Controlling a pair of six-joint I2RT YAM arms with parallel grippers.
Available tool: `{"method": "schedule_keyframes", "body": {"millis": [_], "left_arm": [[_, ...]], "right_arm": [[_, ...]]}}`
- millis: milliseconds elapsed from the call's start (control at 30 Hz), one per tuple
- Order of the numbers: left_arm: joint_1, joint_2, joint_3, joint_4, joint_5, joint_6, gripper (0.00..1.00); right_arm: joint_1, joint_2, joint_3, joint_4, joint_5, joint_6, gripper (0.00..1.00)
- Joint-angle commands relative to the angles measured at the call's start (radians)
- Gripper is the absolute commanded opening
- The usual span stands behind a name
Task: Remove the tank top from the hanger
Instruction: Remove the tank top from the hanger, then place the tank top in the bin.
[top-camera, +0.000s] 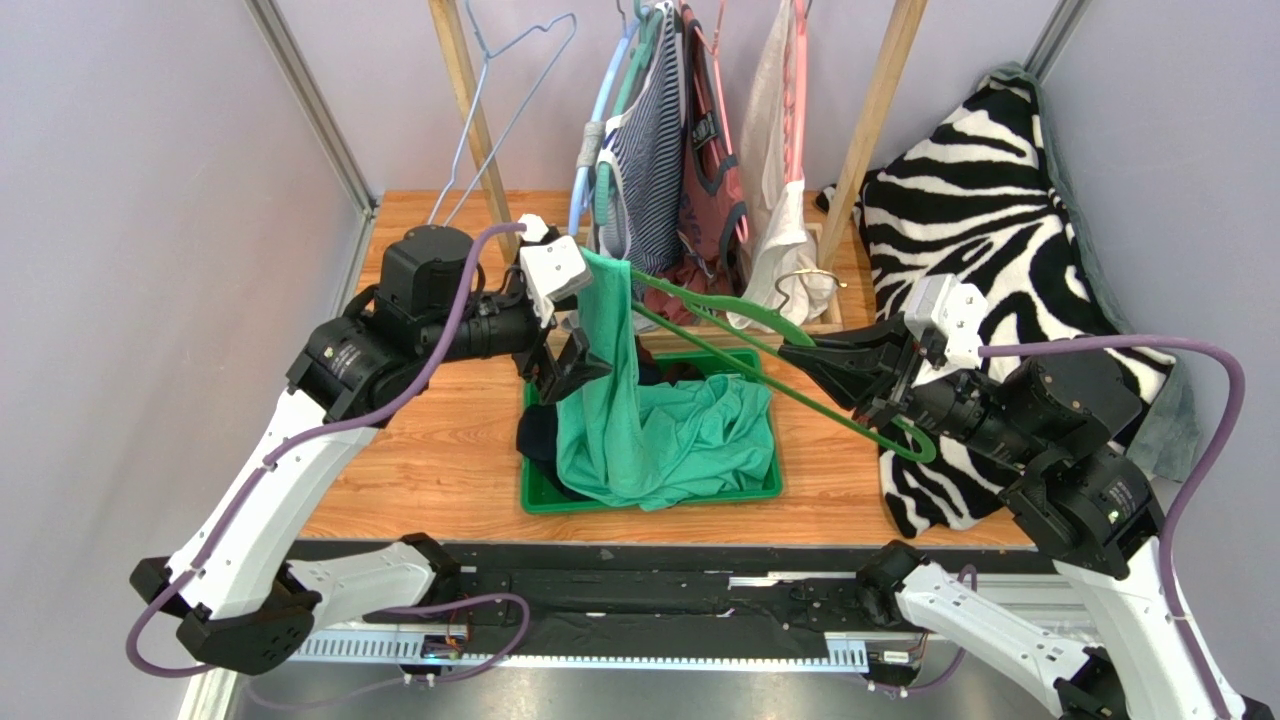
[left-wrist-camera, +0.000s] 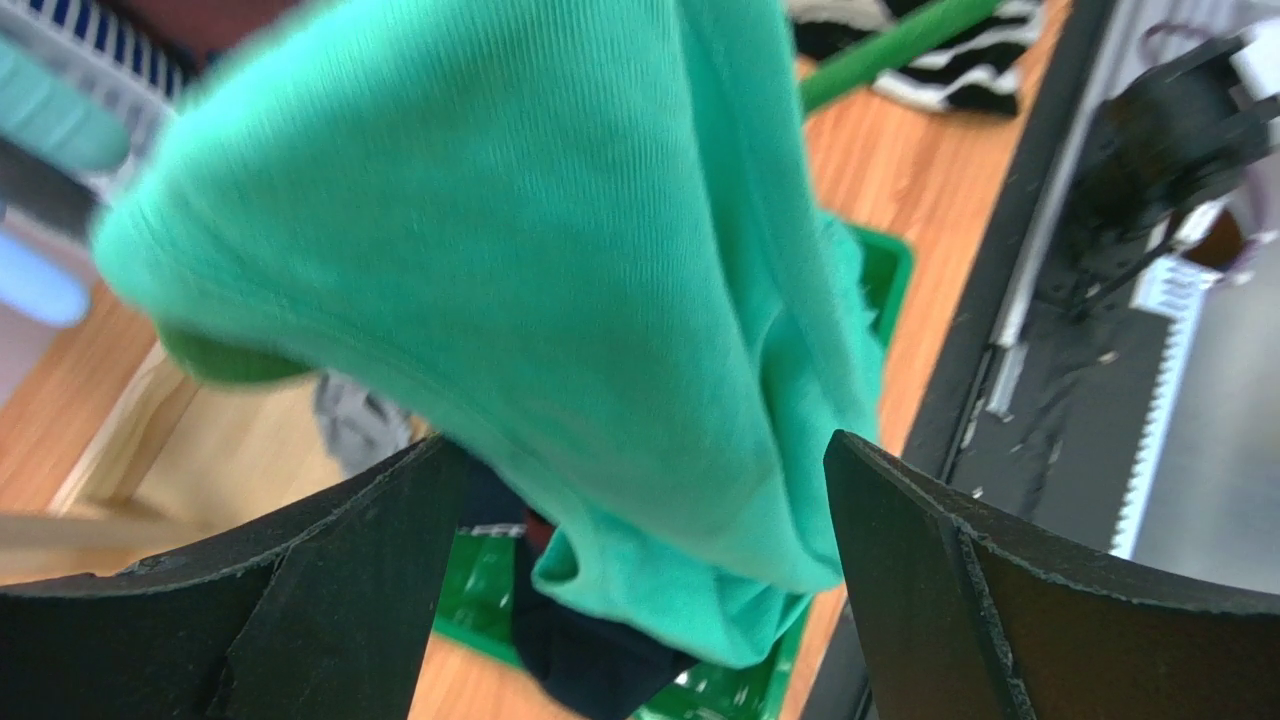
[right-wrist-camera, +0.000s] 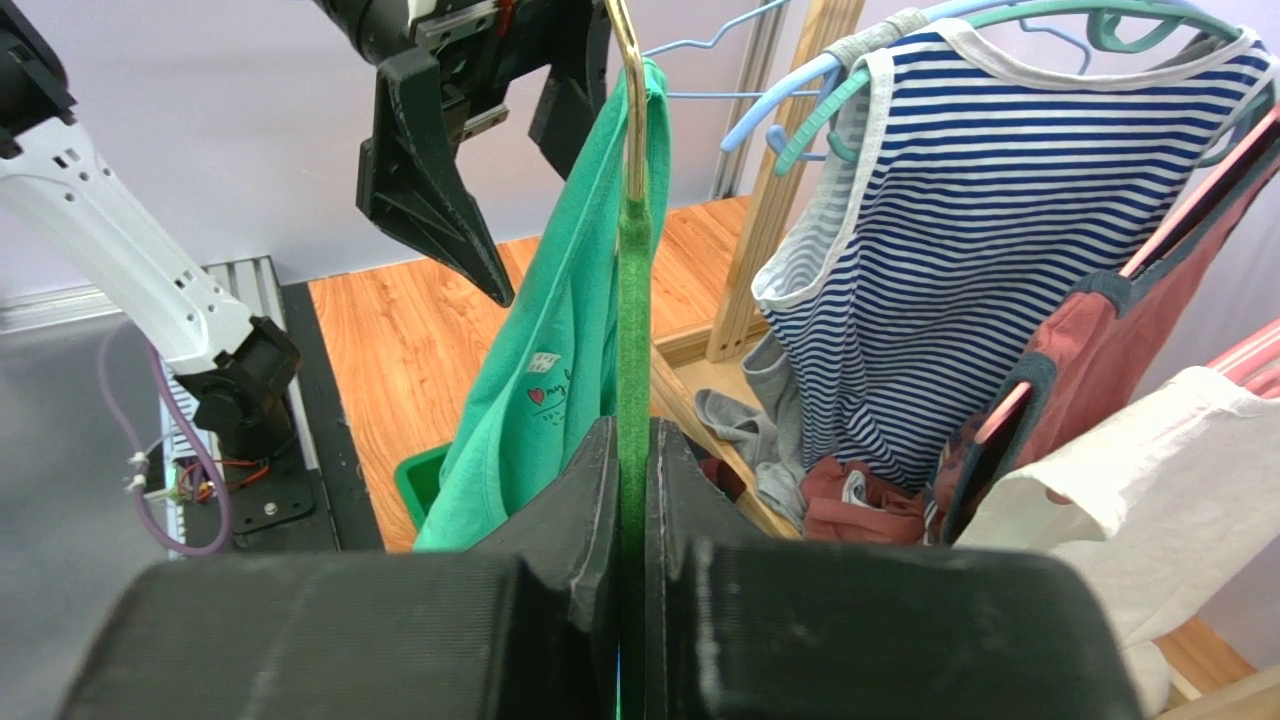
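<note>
The green tank top (top-camera: 646, 420) hangs by its upper part over the far end of the green hanger (top-camera: 781, 386), and its lower part lies bunched in the green bin (top-camera: 646, 503). My right gripper (top-camera: 854, 365) is shut on the hanger (right-wrist-camera: 634, 300), holding it out over the bin. My left gripper (top-camera: 568, 360) stands open beside the draped top, with its jaws wide. In the left wrist view the tank top (left-wrist-camera: 526, 255) fills the space in front of the left gripper (left-wrist-camera: 643, 443). The right wrist view shows the tank top (right-wrist-camera: 549, 360) beside the right gripper (right-wrist-camera: 634, 435).
A wooden rack at the back holds a striped top (top-camera: 649, 143), a red garment (top-camera: 718, 180), a white one (top-camera: 781, 150) and an empty wire hanger (top-camera: 504, 105). A zebra-print blanket (top-camera: 992, 195) lies at the right. Dark clothing (left-wrist-camera: 601, 660) sits in the bin.
</note>
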Motion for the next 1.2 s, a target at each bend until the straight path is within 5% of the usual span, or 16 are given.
{"method": "schedule_keyframes", "body": {"millis": [0, 67, 100, 200, 400, 667, 967, 1033, 1100, 1133, 1167], "left_arm": [[0.004, 0.004, 0.038, 0.064, 0.114, -0.087, 0.93], [0.001, 0.002, 0.029, 0.067, 0.119, -0.084, 0.76], [0.004, -0.002, 0.018, 0.067, 0.126, -0.084, 0.51], [0.005, -0.021, 0.004, 0.069, 0.125, -0.081, 0.01], [0.027, -0.054, 0.024, 0.061, 0.033, -0.053, 0.00], [0.059, -0.050, 0.156, 0.142, -0.374, -0.015, 0.00], [0.059, -0.010, 0.184, 0.069, -0.069, -0.053, 0.00], [0.056, -0.006, 0.171, 0.018, 0.072, -0.038, 0.15], [0.051, -0.012, 0.159, -0.010, 0.149, -0.009, 0.77], [0.048, -0.019, 0.156, -0.029, 0.155, 0.004, 0.94], [0.047, -0.024, 0.157, -0.039, 0.157, 0.023, 0.97]], "right_arm": [[-0.002, -0.007, 0.033, 0.052, -0.011, 0.027, 0.00], [-0.002, -0.013, 0.033, 0.049, -0.003, 0.023, 0.00], [-0.002, -0.016, 0.033, 0.046, 0.004, 0.022, 0.00], [-0.002, -0.021, 0.030, 0.033, 0.026, 0.016, 0.00], [-0.002, -0.045, 0.030, -0.036, 0.079, -0.004, 0.00], [-0.002, -0.203, -0.008, -0.216, 0.061, 0.036, 0.00], [-0.002, -0.306, 0.032, -0.318, 0.082, 0.045, 0.00], [-0.002, -0.309, 0.032, -0.289, 0.128, 0.052, 0.00], [-0.001, -0.297, 0.029, -0.249, 0.175, 0.049, 0.00], [-0.001, -0.286, 0.036, -0.241, 0.182, 0.042, 0.00], [-0.001, -0.273, 0.044, -0.238, 0.181, 0.041, 0.00]]}}
